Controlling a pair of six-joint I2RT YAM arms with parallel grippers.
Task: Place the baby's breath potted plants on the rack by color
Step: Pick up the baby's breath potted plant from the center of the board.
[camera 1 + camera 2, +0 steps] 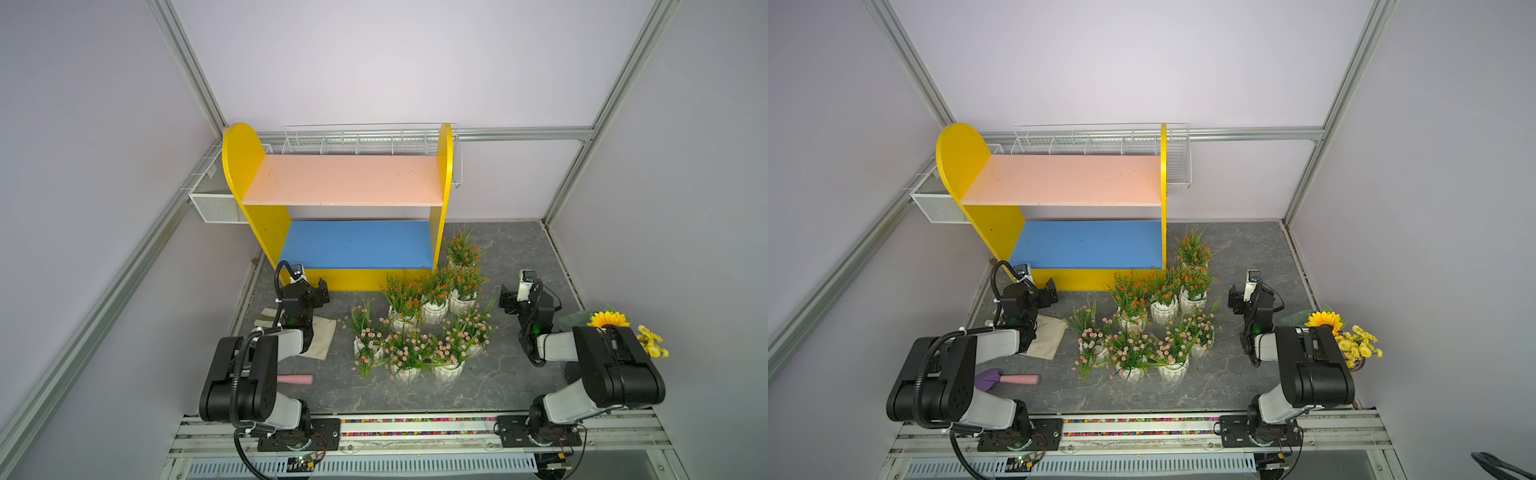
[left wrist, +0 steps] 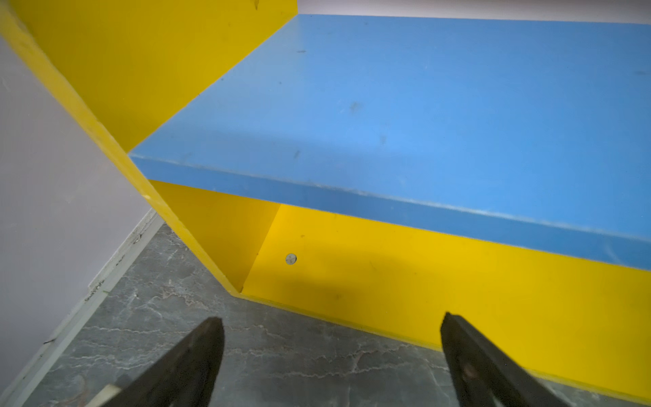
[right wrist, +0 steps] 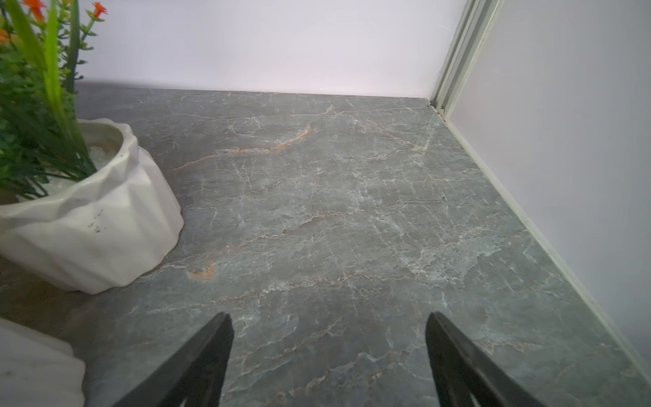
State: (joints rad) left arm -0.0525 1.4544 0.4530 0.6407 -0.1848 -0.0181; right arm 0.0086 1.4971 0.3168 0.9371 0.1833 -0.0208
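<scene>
We are holding our left claw (image 2: 331, 319) wide apart and empty, facing the rack (image 1: 357, 245) at upper centre, whose long axis is running left to right. Our right claw (image 3: 329, 315) is gaping over bare table (image 3: 317, 211). The potted plants (image 1: 1129, 349) are standing upright at frame centre, with the orange ones (image 1: 434, 289) by the rack's right end and the pink ones (image 1: 409, 347) below them.

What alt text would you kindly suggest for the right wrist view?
The open, empty right end effector hovers above a grey marbled tabletop. A white faceted pot of orange-blossomed baby's breath stands at the frame's edge.
</scene>
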